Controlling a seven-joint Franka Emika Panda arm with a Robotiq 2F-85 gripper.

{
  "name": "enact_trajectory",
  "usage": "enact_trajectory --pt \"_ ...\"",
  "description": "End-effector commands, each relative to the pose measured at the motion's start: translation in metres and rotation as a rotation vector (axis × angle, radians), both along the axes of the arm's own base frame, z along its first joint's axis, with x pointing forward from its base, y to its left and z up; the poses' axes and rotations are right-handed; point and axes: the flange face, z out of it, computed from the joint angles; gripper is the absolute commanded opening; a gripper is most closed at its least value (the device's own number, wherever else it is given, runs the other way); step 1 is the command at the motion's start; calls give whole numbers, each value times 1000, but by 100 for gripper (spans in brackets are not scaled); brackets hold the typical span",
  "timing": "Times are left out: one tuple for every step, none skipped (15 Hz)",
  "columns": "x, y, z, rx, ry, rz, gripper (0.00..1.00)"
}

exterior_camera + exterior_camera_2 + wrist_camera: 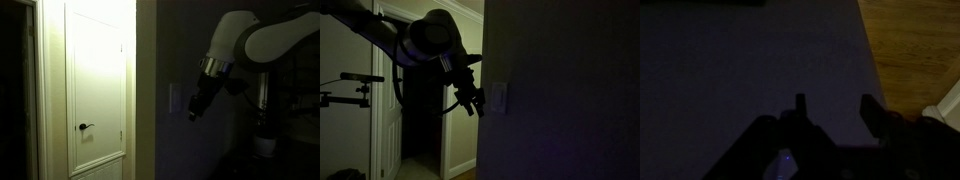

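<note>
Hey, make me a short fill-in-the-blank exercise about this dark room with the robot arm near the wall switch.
The gripper hangs close to the switch plate, which is mounted on the ___.
The door has its handle on its ___ side as pictured.
In the wrist view, the floor is made of ___.
Missing words: wall; left; wood.

exterior view | blocked: wall (560, 90) with switch (498, 96), just beside gripper (475, 103) at 3 o'clock | free: 6 o'clock, down along wall | 10 o'clock: arm (420, 40)
</note>
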Motion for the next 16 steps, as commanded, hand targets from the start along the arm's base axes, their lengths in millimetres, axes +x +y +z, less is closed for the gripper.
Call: enact_trajectory --pt "10 -11 19 4 -82 -29 29" --pt "11 -12 24 7 -100 -31 23" --pt "13 -15 30 7 -122 -35 16" --pt "14 -17 35 8 -135 -38 10" --pt "15 -18 40 10 -153 -40 6" --pt "17 -20 44 15 -170 -44 4" --pt "18 -22 48 20 -185 -49 3" --pt "19 -23 51 26 -200 -54 1" --pt "21 -25 54 33 -216 -61 0" --pt "23 -26 57 37 -231 -63 4" --pt "25 -27 58 45 -241 -66 4" --pt "26 -28 59 49 -247 -71 7" --pt "27 -27 60 56 -255 -72 5" --pt "28 -26 61 60 -261 -72 6" --pt "29 -24 61 67 -267 -73 5" --pt "30 -24 61 72 -270 -75 7"
